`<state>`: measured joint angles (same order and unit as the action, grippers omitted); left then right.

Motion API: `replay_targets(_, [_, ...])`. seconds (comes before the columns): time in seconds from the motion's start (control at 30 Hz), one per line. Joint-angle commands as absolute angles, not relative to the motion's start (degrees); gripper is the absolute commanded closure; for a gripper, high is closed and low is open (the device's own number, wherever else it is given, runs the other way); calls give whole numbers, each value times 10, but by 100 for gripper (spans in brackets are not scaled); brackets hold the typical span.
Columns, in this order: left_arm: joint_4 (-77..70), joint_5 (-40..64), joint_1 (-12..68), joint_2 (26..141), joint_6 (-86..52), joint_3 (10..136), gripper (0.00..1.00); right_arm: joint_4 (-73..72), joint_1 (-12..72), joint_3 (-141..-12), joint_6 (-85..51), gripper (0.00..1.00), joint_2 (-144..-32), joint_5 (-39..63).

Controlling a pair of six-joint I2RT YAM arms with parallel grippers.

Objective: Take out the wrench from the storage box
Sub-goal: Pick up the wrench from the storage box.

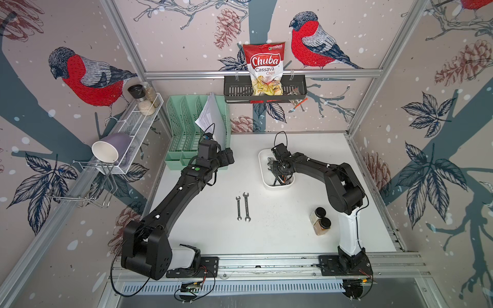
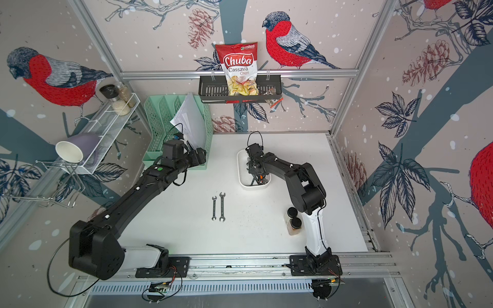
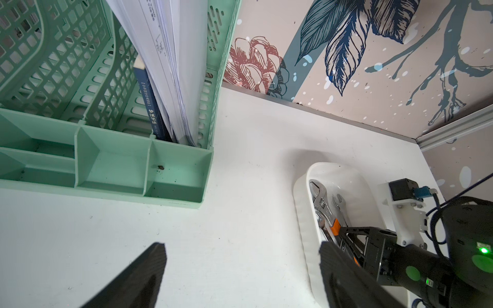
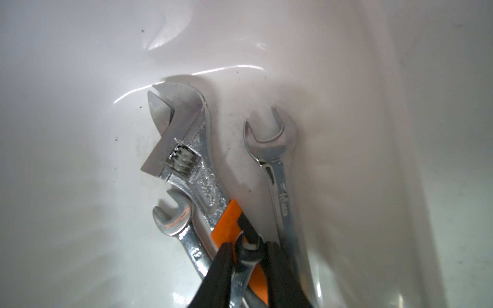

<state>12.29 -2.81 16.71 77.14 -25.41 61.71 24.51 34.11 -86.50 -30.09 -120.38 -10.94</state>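
Only the right wrist view shows the small chrome wrench (image 4: 246,256) straddled by the right gripper (image 4: 249,244) in the white storage box (image 4: 80,66), grip uncertain; left gripper (image 3: 241,245) gapes.

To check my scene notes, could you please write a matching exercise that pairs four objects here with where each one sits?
Things:
1. chips bag
2. purple mug
3. spice jars
4. adjustable wrench

Places:
A. in the storage box
B. standing on the table
C. in the black basket
D. on its side on the wire shelf

Pairs: 1-C, 2-D, 3-B, 4-A
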Motion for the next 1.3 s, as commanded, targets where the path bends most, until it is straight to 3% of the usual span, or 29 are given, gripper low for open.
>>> replay_targets(0.0, [112,-24,165,768,-245,619,7,252,343,-870,-293,74,-1210,-128])
replay_targets(0.67, [115,-21,163,768,-244,619,7,252,340,-900,-279,100,-1215,-131])
replay_targets(1.27, [126,-8,157,755,-250,624,7,239,331,-949,-228,100,-1138,-37])
